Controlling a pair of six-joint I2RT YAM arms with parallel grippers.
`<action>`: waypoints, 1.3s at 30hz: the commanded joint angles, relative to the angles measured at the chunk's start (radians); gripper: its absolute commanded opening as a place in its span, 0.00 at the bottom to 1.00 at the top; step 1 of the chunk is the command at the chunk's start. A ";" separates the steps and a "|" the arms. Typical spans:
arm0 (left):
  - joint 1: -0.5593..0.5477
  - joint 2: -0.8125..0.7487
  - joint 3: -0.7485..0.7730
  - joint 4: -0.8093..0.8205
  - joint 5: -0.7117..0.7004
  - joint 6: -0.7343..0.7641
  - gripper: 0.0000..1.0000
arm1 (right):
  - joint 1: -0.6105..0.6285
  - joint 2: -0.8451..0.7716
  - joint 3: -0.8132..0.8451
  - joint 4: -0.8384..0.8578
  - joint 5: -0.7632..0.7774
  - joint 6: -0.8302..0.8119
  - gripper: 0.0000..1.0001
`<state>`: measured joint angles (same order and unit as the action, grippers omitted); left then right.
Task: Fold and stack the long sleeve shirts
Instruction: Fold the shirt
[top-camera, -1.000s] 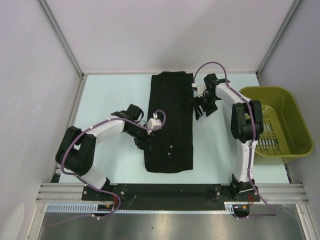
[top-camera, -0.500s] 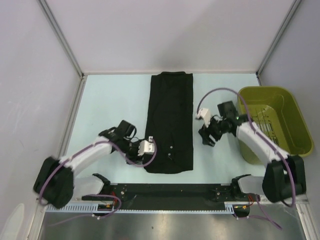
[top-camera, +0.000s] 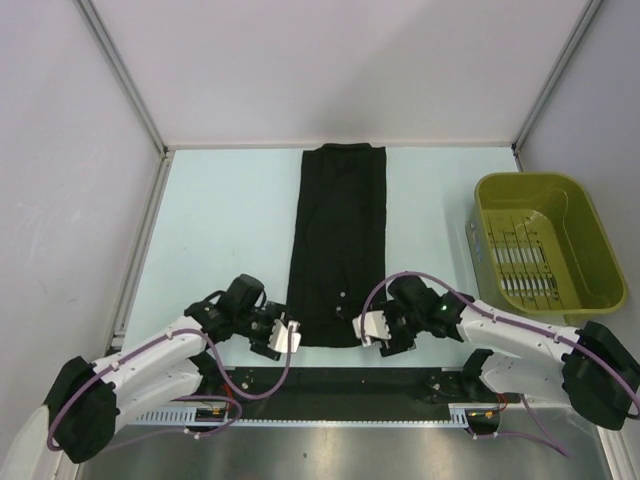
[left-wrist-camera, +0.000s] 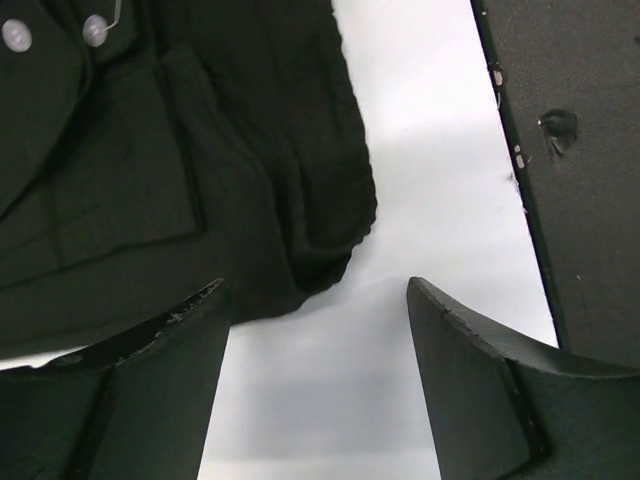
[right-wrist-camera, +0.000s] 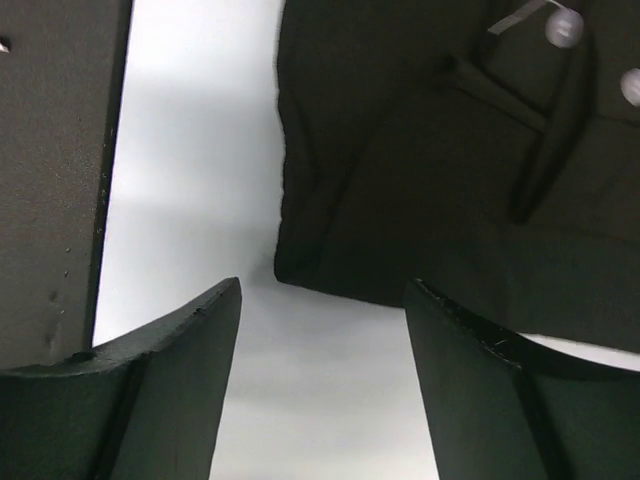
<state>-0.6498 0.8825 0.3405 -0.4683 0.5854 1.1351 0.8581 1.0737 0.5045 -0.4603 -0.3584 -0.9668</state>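
Observation:
One black long sleeve shirt (top-camera: 337, 240) lies folded into a long narrow strip down the middle of the table, from the far edge to near the front. My left gripper (top-camera: 283, 338) is open and empty, low at the strip's near left corner (left-wrist-camera: 320, 250). My right gripper (top-camera: 368, 330) is open and empty, low at the near right corner (right-wrist-camera: 330, 240). Both wrist views show the corner just ahead of the fingertips, with white buttons on the fabric. No other shirt is in view.
An olive-green plastic basket (top-camera: 590, 215) stands at the right side of the table. The black base rail (top-camera: 340, 382) runs along the near edge, close behind both grippers. White walls enclose the table on the left, far side and right.
Both arms have swung from the shirt's sides toward the front edge. Each gripper now sits at a near corner of the strip. The shirt has not moved.

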 joint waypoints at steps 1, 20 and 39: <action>-0.080 0.050 -0.025 0.168 -0.061 -0.004 0.74 | 0.084 0.011 -0.035 0.152 0.114 -0.062 0.70; -0.217 0.071 0.042 0.088 -0.105 -0.025 0.00 | 0.177 0.048 -0.005 0.111 0.216 0.046 0.00; -0.041 0.113 0.231 0.105 -0.027 -0.089 0.00 | -0.141 0.081 0.256 -0.047 0.009 -0.042 0.00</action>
<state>-0.8040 0.9161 0.4156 -0.3828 0.4892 1.0473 0.8436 1.0901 0.6449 -0.4713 -0.2729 -0.9321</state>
